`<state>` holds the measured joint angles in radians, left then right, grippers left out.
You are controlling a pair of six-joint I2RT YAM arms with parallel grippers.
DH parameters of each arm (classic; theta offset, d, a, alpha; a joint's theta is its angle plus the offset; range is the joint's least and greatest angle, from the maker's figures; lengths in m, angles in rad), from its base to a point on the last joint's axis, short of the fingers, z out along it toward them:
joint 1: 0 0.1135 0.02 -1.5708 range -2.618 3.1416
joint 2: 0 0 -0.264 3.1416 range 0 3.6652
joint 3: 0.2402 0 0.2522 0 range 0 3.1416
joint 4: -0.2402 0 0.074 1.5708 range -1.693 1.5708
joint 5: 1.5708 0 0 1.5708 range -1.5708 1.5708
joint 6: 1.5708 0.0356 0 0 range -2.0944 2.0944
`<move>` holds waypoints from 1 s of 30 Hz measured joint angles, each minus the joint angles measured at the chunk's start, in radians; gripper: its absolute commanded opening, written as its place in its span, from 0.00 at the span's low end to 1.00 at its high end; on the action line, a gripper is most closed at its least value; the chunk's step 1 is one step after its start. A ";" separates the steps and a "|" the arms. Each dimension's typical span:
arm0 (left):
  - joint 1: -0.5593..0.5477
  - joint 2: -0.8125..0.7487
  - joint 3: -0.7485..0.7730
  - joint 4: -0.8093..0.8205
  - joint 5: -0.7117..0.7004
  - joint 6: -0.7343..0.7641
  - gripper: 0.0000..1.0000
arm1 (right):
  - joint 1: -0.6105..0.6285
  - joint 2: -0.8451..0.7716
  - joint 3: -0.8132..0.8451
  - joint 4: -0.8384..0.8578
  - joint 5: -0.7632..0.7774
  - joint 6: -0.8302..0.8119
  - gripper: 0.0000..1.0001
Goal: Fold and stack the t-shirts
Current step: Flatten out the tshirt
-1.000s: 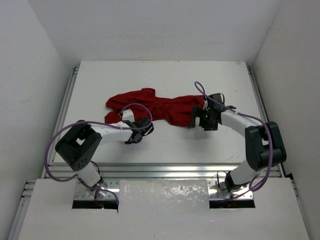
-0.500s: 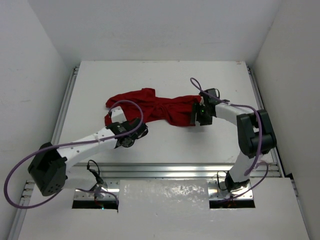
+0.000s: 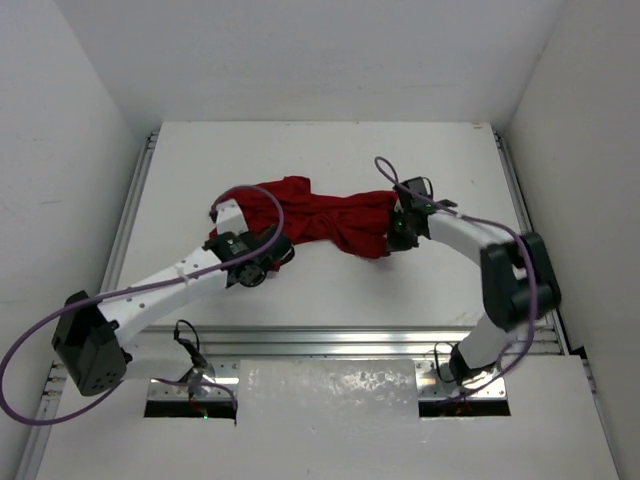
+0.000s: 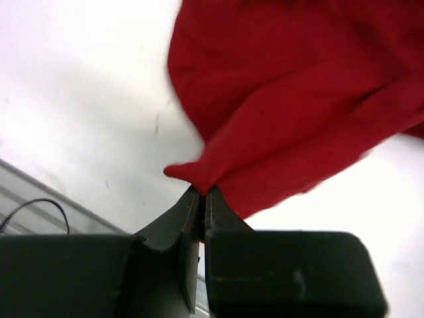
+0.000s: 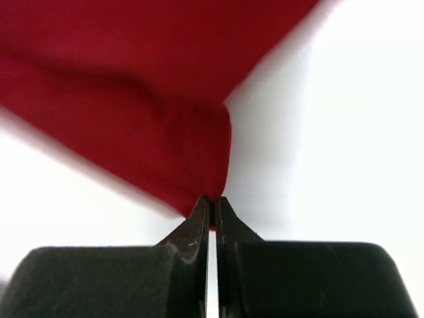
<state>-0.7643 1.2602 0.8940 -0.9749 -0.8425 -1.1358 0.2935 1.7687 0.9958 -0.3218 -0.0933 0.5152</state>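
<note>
The left gripper [image 4: 201, 192] is clenched on a small peak of the t-shirt [image 3: 320, 215]. Its two dark fingers are pressed together, with red cloth caught between their tips. From that pinch the fabric fans away in broad, soft folds.

The right gripper [image 5: 212, 199] is likewise clamped on the garment, its fingers all but meeting around a thin bunched fold.

From above, the dark red t-shirt lies crumpled in a long band across the middle of the white worktop [image 3: 330, 150], slightly toward the far edge. It spans the gap between the two grippers, with the left one at its near-left end and the right one at its right end.

The left arm [image 3: 160, 290] and the right arm [image 3: 470, 235] reach in from the near edge.
</note>
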 measured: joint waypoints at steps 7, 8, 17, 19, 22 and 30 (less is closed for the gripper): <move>-0.104 -0.077 0.544 -0.157 -0.099 0.133 0.00 | 0.098 -0.618 0.198 -0.299 0.128 0.011 0.00; -0.143 -0.119 0.591 -0.112 -0.089 0.201 0.00 | 0.100 -0.680 0.274 -0.325 0.141 0.009 0.00; -0.144 -0.371 1.140 0.016 0.115 0.627 0.00 | 0.095 -0.731 1.176 -0.742 0.251 -0.077 0.00; -0.049 -0.307 1.392 0.021 0.175 0.693 0.00 | 0.095 -0.701 1.308 -0.789 0.273 -0.092 0.00; 0.036 -0.257 1.549 0.057 0.238 0.752 0.00 | 0.095 -0.738 1.268 -0.816 0.277 -0.099 0.00; 0.047 -0.193 1.340 0.041 0.202 0.850 0.00 | 0.095 -0.702 1.083 -0.874 0.314 -0.116 0.00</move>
<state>-0.7174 1.0668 2.2337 -0.9337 -0.6407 -0.2859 0.3885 1.0672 2.0792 -1.1961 0.2207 0.3992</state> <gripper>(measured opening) 0.022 0.006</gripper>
